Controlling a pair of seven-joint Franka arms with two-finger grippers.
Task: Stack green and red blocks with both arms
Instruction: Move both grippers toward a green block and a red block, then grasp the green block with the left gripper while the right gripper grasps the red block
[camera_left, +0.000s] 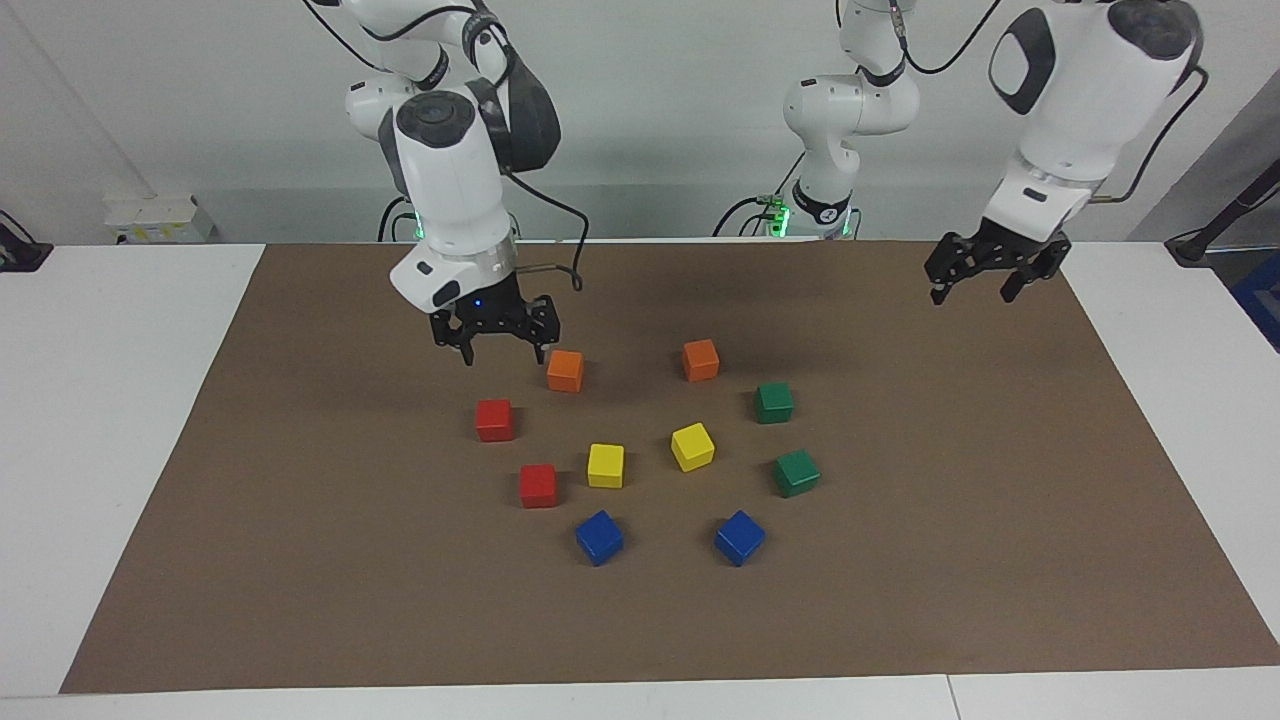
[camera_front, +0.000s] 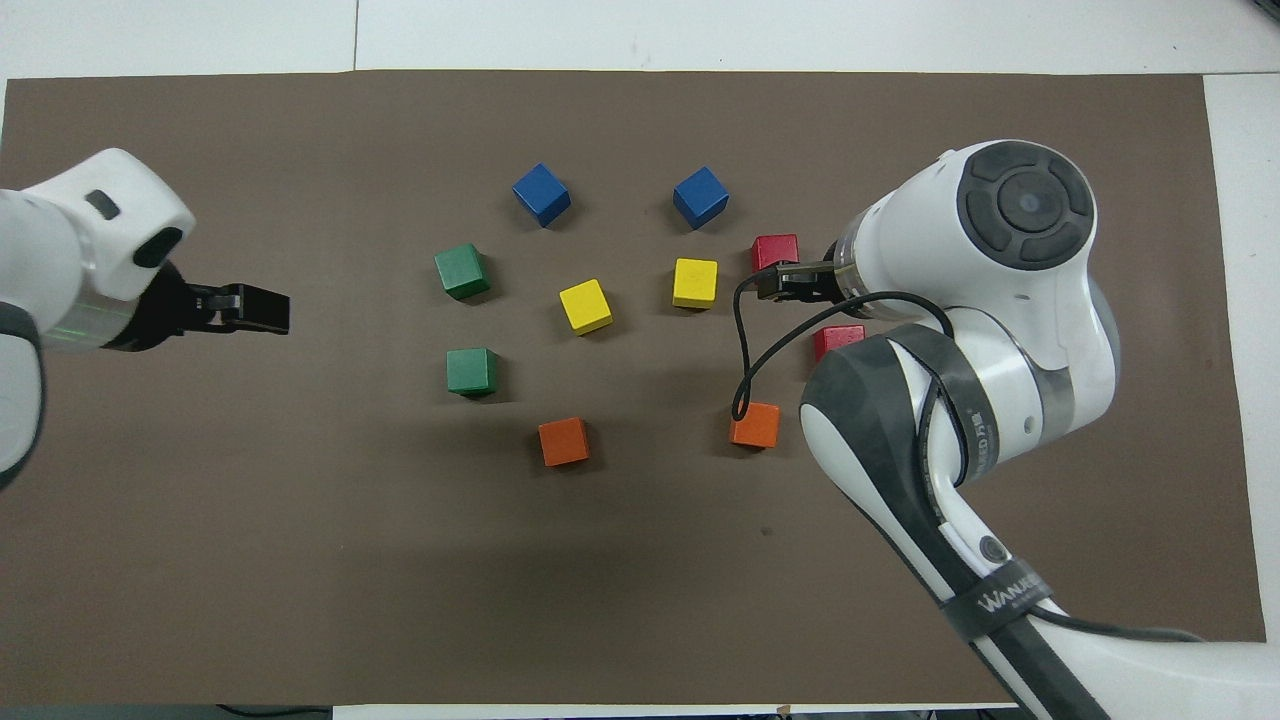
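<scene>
Two red blocks (camera_left: 494, 420) (camera_left: 538, 485) lie on the brown mat toward the right arm's end. Two green blocks (camera_left: 774, 402) (camera_left: 796, 472) lie toward the left arm's end. All four sit apart, each flat on the mat. My right gripper (camera_left: 503, 357) hangs open and empty high above the mat, over the spot beside the red block nearer the robots (camera_front: 838, 340). In the overhead view the right arm partly covers both red blocks. My left gripper (camera_left: 970, 294) is open and empty, raised over the mat well away from the green blocks (camera_front: 462, 271) (camera_front: 471, 371).
Two orange blocks (camera_left: 565, 370) (camera_left: 700, 360) lie nearest the robots. Two yellow blocks (camera_left: 605, 465) (camera_left: 692, 446) sit in the middle of the ring and two blue blocks (camera_left: 599, 537) (camera_left: 739, 537) farthest out. The mat (camera_left: 300, 560) lies on a white table.
</scene>
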